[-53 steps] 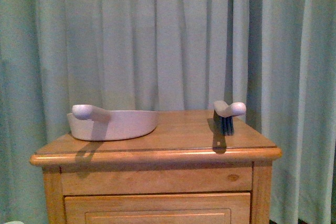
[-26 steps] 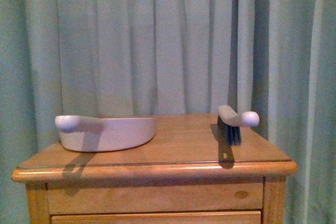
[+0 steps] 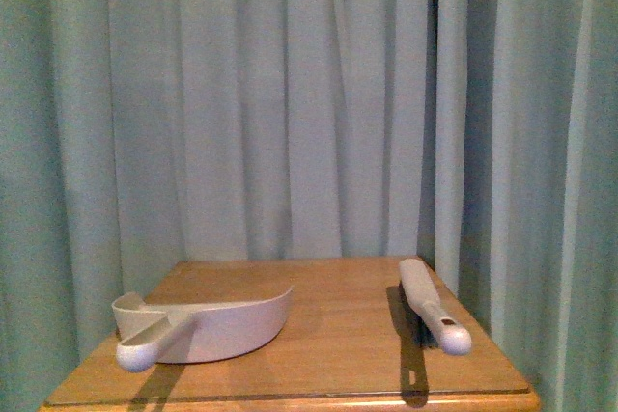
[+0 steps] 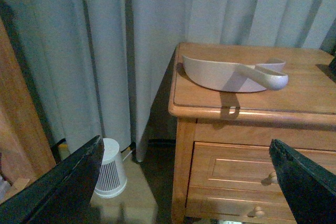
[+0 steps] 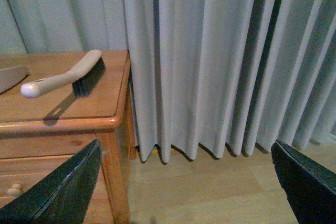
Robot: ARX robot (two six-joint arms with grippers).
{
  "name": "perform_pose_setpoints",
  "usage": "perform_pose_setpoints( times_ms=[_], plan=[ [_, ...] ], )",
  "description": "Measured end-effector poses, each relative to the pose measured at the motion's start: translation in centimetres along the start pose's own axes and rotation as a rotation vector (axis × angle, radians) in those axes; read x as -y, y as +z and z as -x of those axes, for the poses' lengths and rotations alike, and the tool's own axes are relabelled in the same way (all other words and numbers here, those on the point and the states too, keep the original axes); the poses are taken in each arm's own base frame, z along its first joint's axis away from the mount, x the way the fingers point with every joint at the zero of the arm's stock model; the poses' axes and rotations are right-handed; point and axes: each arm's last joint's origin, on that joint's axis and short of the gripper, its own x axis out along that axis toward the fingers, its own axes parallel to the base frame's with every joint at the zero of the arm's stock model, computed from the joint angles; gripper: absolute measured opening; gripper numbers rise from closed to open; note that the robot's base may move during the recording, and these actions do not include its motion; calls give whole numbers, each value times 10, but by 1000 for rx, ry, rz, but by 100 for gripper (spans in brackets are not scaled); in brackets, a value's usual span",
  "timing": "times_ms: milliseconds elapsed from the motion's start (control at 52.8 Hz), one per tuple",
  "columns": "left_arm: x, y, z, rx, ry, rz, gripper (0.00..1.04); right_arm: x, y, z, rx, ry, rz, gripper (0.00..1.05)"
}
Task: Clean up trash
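two tools rest well apart on the cabinet (image 3: 338, 335): pink dustpan (image 3: 227, 320) and brush (image 3: 432, 304); we see the left gripper (image 4: 186, 141) and the right gripper (image 5: 186, 142) spread wide, both empty.

Front view was dim, soft and grainy, with a green-blue cast and low contrast. Light came from overhead. The dustpan (image 3: 208, 325) and brush (image 3: 433, 306) handles threw dark, fairly crisp shadows toward the near edge of the cabinet top (image 3: 328, 373). Curtain (image 3: 290, 94) folds were evenly lit, with one dark slit at the right. Wrist views were cooler and a bit sharper, with a faint sheen along the cabinet's front edge and murky floor beside it. Left gripper (image 4: 186, 141) and right gripper (image 5: 186, 142) read as near-black wedges in the frame corners, detail crushed.
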Motion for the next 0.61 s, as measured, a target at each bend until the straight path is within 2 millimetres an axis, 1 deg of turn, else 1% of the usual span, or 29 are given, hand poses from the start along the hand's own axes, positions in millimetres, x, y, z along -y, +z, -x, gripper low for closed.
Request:
perform_pose_setpoints(
  times_ms=[95,152,171,246,265,303,322,341,379,455,474,493,512,531,606],
  plan=[
    [0,0,0,-6,-3,6,97,0,0,0,0,0,0,97],
    [1,4,-5,-137,-41,73,97,0,0,0,0,0,0,97],
    [2,11,-10,-170,-51,77,97,0,0,0,0,1,0,97],
    [7,51,-35,-224,-75,52,97,0,0,0,0,0,0,97],
    [8,56,-38,-228,-76,44,97,0,0,0,0,0,0,97],
    [12,75,-51,-245,-87,4,97,0,0,0,0,0,0,97],
    [17,88,-61,-260,-102,-27,97,0,0,0,0,0,0,97],
    [18,92,-64,-266,-108,-38,97,0,0,0,0,0,0,97],
    [26,107,-77,-298,-138,-81,97,0,0,0,0,0,0,97],
    [43,130,-101,-361,-189,-146,97,0,0,0,0,0,0,97],
    [49,138,-110,-379,-199,-166,97,0,0,0,0,0,0,97],
    [51,141,-112,-385,-203,-172,97,0,0,0,0,0,0,97],
    [58,148,-121,-403,-216,-186,97,0,0,0,0,0,0,97],
    [60,150,-123,-410,-220,-190,97,0,0,0,0,0,0,97],
    [76,162,-144,-469,-239,-207,97,0,0,0,0,0,0,97]
  ],
)
